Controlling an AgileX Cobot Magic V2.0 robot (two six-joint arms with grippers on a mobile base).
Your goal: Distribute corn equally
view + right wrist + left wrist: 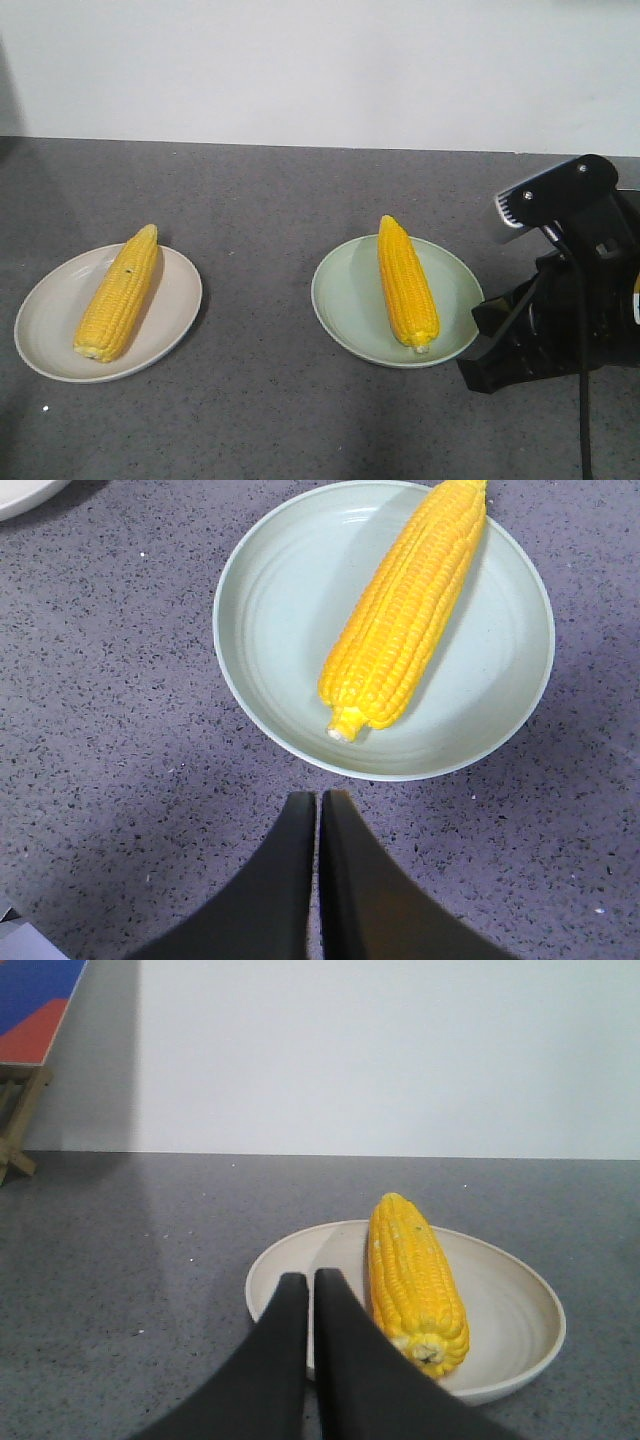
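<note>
One corn cob [118,294] lies on a cream plate [50,310] at the left; the left wrist view shows that cob [415,1280] and plate [510,1305] close up. A second corn cob [406,283] lies on a pale green plate [350,290] at centre right, also seen from above as cob [405,610] on plate [280,610]. My left gripper [311,1278] is shut and empty, its tips short of the cream plate's near rim, left of the cob. My right gripper [319,798] is shut and empty, just short of the green plate's near rim.
The right arm [560,290] stands at the right of the grey speckled table [260,200], beside the green plate. A white wall runs behind the table. A wooden easel with a blue and red board [30,1010] stands at the far left.
</note>
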